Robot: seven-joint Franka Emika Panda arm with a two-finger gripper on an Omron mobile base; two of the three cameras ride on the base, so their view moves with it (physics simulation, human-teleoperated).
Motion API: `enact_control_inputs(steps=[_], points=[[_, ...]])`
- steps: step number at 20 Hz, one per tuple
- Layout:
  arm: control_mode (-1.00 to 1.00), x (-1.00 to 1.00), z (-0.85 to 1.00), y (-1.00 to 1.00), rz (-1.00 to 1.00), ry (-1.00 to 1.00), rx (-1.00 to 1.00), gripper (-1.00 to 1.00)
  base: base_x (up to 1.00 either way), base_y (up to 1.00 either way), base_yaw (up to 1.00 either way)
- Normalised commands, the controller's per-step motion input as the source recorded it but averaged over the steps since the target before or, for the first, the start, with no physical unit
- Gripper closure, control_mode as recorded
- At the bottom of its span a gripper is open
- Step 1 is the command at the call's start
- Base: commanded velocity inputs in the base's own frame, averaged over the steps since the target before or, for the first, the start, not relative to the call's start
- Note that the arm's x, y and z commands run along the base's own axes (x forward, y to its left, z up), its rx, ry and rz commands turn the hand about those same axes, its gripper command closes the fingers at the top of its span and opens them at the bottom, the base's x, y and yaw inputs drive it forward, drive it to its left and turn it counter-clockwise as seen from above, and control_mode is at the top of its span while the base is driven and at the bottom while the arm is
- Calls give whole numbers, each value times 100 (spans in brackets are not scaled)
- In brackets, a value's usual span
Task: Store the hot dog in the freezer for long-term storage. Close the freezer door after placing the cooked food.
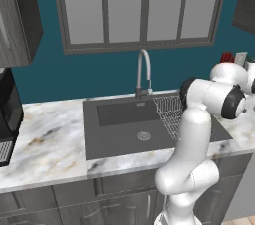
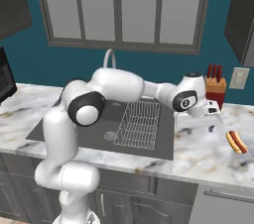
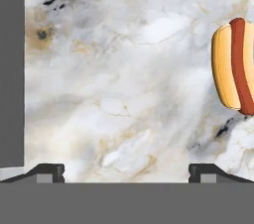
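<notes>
No writing, label, brand or number can be read on anything here; every surface in all three views except the robot arm is unmarked.

A tan bun and orange-red sausage are seen on the hot dog (image 2: 236, 141); the worktop (image 2: 208, 161) is white marble veined grey-brown.

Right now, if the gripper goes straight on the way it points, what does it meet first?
Probably the bare marble counter: the open gripper points down at it. The hot dog lies off to one side, outside the fingers' line.
</notes>
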Motion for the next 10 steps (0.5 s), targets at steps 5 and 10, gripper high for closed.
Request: enact_control_inputs(steps=[5, 10], points=[[-100, 11, -31, -38, 0, 1, 0, -100, 0, 0, 0], [-100, 1, 0, -55, 0, -1, 2, -100, 0, 0, 0]])
